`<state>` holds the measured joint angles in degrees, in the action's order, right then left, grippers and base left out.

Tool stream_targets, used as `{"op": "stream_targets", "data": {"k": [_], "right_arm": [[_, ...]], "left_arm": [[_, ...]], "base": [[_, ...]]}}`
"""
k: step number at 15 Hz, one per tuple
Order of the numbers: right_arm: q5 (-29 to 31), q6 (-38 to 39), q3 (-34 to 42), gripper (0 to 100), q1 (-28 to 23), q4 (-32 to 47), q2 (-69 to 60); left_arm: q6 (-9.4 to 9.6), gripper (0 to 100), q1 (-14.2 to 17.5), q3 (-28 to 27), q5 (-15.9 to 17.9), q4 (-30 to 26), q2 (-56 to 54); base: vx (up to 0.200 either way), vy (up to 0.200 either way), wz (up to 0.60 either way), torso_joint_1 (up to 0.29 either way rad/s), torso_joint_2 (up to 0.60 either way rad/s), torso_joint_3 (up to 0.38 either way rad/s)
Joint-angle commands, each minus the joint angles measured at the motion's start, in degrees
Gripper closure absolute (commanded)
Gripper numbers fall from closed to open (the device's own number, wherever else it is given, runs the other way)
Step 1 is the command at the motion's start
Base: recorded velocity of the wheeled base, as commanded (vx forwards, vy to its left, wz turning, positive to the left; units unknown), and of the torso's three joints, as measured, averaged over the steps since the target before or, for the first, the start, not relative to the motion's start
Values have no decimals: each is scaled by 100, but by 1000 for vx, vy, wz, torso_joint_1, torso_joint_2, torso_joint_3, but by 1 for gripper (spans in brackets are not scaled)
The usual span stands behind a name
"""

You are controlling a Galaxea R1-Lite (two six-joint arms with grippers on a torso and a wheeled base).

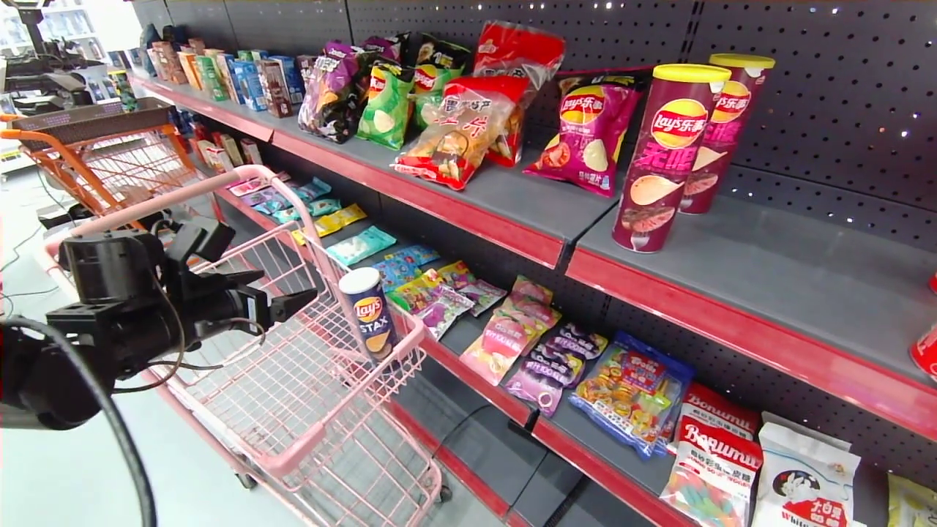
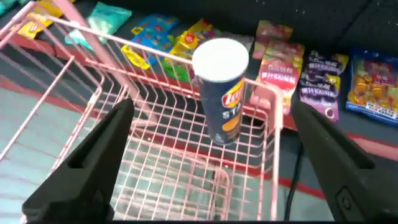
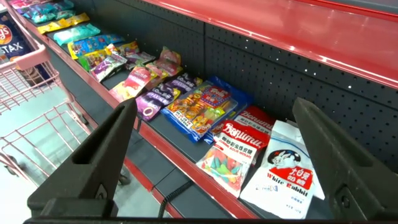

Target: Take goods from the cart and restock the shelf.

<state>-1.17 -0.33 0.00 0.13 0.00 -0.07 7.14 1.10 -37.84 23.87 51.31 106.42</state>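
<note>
A dark blue chip can (image 1: 370, 313) with a white lid stands upright in the far corner of the pink wire cart (image 1: 293, 410). My left gripper (image 1: 282, 289) hovers over the cart basket, open, short of the can with nothing between its fingers. In the left wrist view the can (image 2: 221, 93) stands ahead of the open left gripper (image 2: 208, 168), roughly centred between its fingers. My right gripper (image 3: 211, 180) is open and empty above the lower shelf (image 3: 180, 155). The can (image 3: 9, 40) shows at that view's edge.
Two tall maroon chip cans (image 1: 662, 157) stand on the upper shelf (image 1: 768, 271), with bare grey shelf to their right. Chip bags (image 1: 454, 135) fill the shelf to their left. Candy bags (image 1: 512, 340) cover the lower shelf. An orange cart (image 1: 110, 157) stands behind the pink one.
</note>
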Motion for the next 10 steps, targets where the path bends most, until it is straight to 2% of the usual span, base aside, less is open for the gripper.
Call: {"op": "stream_targets", "data": {"k": [1,4,6,10], "right_arm": [[-6,-2,0,0,4,0,7],[-6,-2,0,0,4,0,7],[-6,-11,0,0,4,0,7],[-6,-11,0,0,4,0,7]], "left_arm": [[6,0,-154,13,83,327,862],[15,0,-189,-22,136,345,1179],[6,0,-189,-83,153,573,1399],[6,0,-198,-444,232,766,1821]], "base": [[0,0,0,0,0,0],[0,0,0,0,0,0],[0,0,0,0,0,0],[0,0,0,0,0,0]]}}
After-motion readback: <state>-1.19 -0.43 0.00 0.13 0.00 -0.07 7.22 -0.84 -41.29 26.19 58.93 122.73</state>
